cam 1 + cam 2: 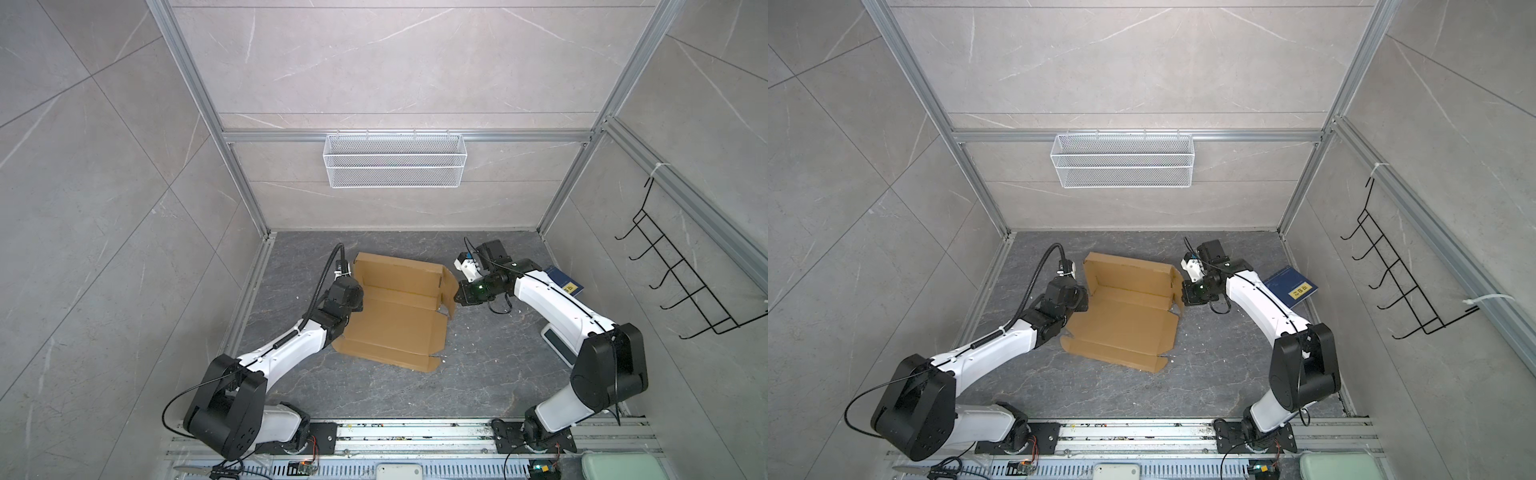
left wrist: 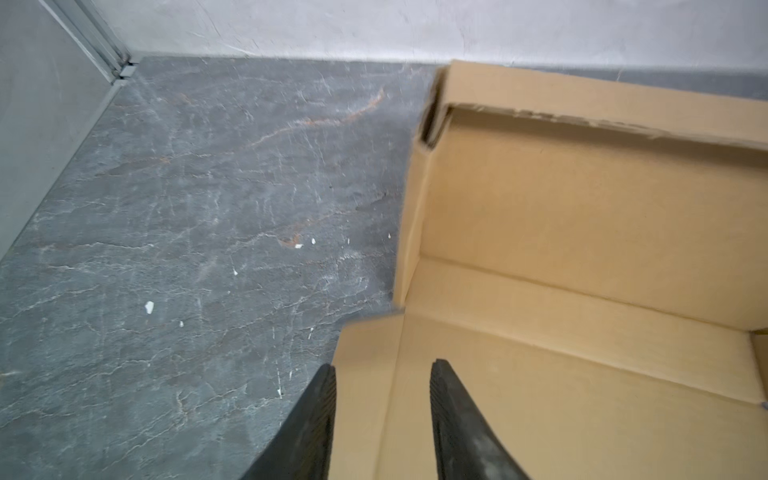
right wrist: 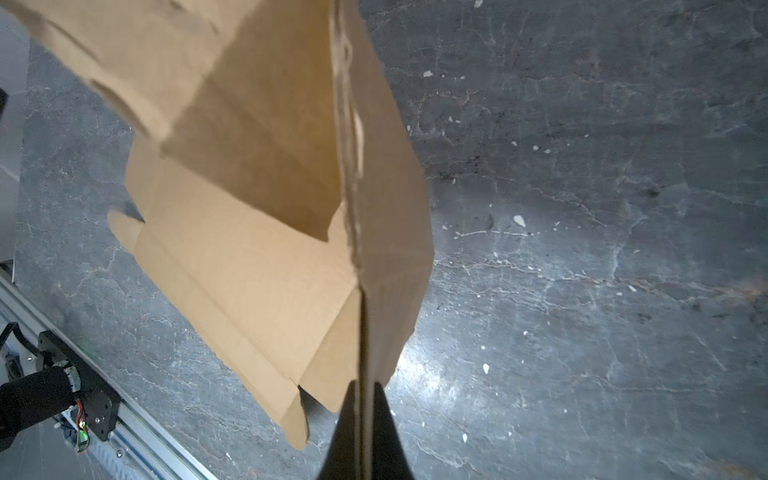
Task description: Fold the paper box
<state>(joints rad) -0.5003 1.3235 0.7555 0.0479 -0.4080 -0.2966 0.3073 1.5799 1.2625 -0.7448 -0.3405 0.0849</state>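
Status: paper box (image 1: 399,316) roughly half formed, rear wall (image 1: 399,272) raised, front panels flat on tabletop (image 1: 478,374); right gripper (image 3: 365,388) clamps the upturned side flap (image 1: 449,291), left gripper (image 2: 384,365) released.

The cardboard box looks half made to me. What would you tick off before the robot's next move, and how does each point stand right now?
1. Right gripper pinched on the paper box at its right side flap: ok.
2. That flap lifted off the table: ok.
3. Left gripper let go: jaws stand apart over the left flap, ok; touching the cardboard or not, cannot tell.
4. Rear panel standing up: ok.
5. Front flap folded up: not ok, it lies flat.
6. Blue book out of the way: ok, it lies apart from the box, beside the right arm.
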